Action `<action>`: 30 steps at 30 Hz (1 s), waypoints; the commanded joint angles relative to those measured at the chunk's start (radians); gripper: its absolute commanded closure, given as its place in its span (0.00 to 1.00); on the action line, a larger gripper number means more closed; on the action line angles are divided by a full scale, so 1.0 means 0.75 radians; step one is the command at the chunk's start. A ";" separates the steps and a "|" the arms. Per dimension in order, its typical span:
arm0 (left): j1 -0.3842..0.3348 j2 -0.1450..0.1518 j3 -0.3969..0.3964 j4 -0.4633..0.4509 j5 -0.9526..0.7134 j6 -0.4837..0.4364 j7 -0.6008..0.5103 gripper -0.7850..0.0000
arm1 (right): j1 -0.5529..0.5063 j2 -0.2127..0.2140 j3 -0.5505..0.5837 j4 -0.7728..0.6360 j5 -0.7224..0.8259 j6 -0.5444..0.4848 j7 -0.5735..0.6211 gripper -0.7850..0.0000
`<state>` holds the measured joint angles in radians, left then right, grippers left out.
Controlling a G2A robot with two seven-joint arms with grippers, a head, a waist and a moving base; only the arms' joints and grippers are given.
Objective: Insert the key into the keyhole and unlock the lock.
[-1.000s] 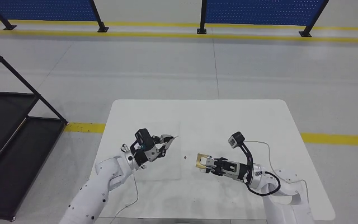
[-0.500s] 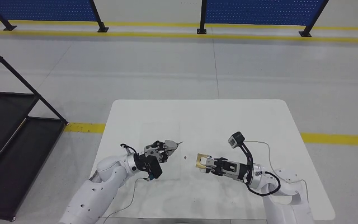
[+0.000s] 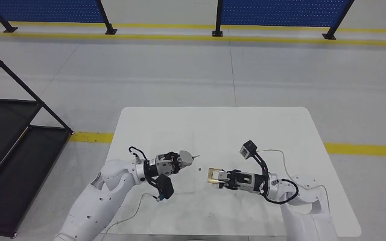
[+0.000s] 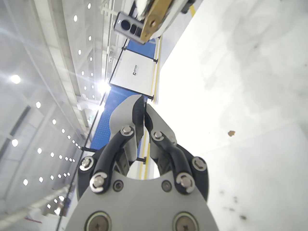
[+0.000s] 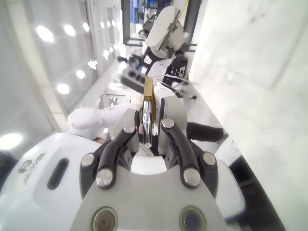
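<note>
Grey floor (image 3: 181,72), yellow lines (image 3: 157,37), blue barriers (image 3: 283,12), probably mesh

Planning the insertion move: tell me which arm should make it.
Left. The left jaws hold the key aimed at the lock, whose keyhole faces it across a gap; the right jaws only hold the lock.

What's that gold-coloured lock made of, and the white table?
The padlock looks like brass: yellow metal with a dull sheen. Its shackle seems to be chromed steel, mirror-bright. The table is matt white, probably laminate or painted board, with small dark scuffs.
</note>
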<state>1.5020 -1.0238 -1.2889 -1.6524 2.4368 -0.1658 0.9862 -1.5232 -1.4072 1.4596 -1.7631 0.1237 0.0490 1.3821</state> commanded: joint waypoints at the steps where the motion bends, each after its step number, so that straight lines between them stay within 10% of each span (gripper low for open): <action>1: 0.017 0.013 -0.016 -0.020 0.105 0.067 0.080 1.00 | 0.047 0.009 -0.013 0.023 -0.007 0.016 0.045 1.00; 30: 0.153 0.057 -0.081 -0.192 0.311 0.358 0.138 1.00 | 0.208 0.051 -0.136 0.149 0.019 -0.001 0.061 1.00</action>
<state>1.6190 -0.9808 -1.3491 -1.7973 2.6681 0.0981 1.1037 -1.3675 -1.3687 1.3578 -1.6511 0.1379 0.0481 1.4282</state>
